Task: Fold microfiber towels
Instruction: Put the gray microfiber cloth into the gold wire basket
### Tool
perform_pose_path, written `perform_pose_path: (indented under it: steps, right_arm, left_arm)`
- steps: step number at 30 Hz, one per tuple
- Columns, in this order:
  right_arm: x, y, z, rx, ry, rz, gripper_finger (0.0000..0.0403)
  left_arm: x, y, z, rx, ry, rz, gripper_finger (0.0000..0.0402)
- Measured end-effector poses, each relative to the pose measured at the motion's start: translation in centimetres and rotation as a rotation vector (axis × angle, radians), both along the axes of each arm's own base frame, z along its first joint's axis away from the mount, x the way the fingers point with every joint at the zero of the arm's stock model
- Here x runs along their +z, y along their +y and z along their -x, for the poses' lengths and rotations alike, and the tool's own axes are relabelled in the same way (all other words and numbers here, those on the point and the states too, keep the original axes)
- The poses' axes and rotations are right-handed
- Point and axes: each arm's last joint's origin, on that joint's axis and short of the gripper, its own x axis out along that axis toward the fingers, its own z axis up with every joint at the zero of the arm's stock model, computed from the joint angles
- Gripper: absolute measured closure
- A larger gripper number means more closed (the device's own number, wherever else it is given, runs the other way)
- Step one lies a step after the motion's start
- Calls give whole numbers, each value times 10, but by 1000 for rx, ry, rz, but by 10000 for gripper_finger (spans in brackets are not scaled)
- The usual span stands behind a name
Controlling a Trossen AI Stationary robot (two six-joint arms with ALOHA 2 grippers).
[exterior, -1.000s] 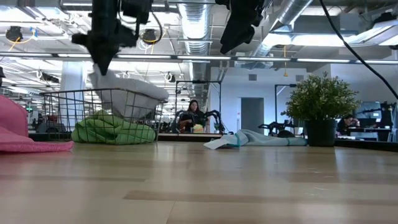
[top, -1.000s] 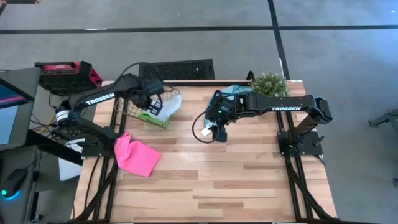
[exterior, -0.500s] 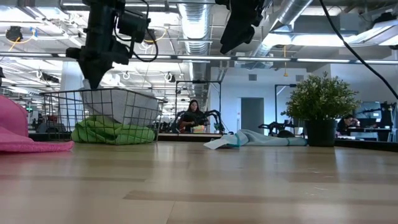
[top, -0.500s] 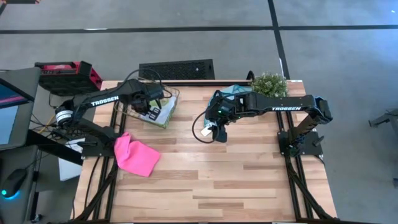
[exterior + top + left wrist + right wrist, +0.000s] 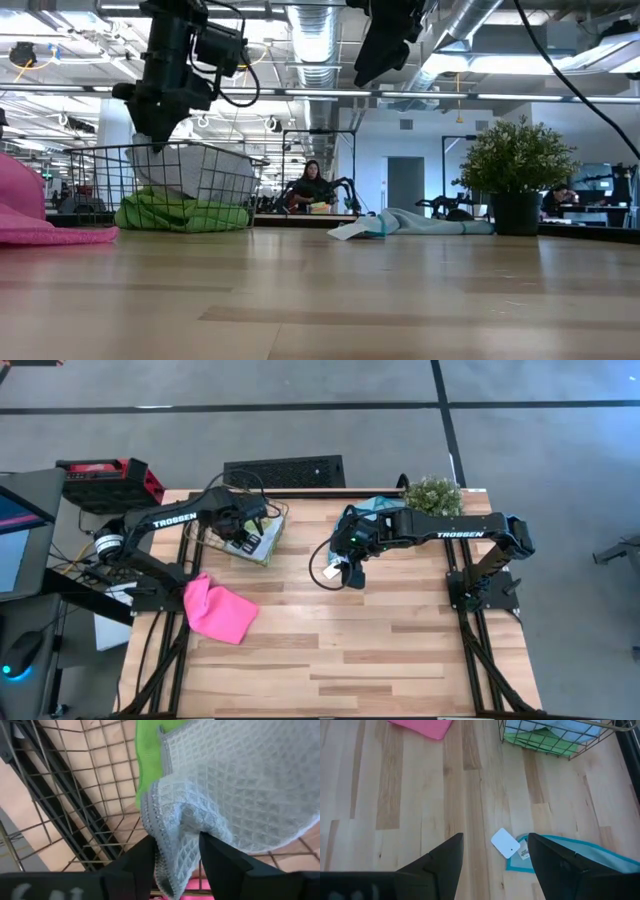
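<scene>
Hot pink microfiber towel [image 5: 218, 610] crumpled at table's left edge, left gripper [image 5: 243, 536] over wire basket [image 5: 95, 160], fingers parted around pale grey waffle-weave towel [image 5: 225, 795] atop half-hidden bright green towel [image 5: 180, 212], right gripper [image 5: 352, 570] spread wide, empty, above light teal-blue towel [image 5: 570, 857], partly cut off.

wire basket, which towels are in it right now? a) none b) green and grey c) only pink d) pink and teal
b: the wire basket holds the green towel with the grey towel on top, while the pink towel and the teal towel lie out on the table.
</scene>
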Motion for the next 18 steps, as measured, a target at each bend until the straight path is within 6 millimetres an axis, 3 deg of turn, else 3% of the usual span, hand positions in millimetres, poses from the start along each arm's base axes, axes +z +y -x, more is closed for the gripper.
perform_pose_path:
  steps: [9,12,18]
  right_arm:
    - [0,0,0,-1,0,0,159]
    - [0,0,0,-1,0,-1,159]
    - [0,0,0,-16,-1,-11,159]
  left_arm:
    - [50,4,-5,-47,-141,-128,243]
    - [45,8,-12,-91,-181,-144,243]
    - [13,16,-30,-155,-178,-66,243]
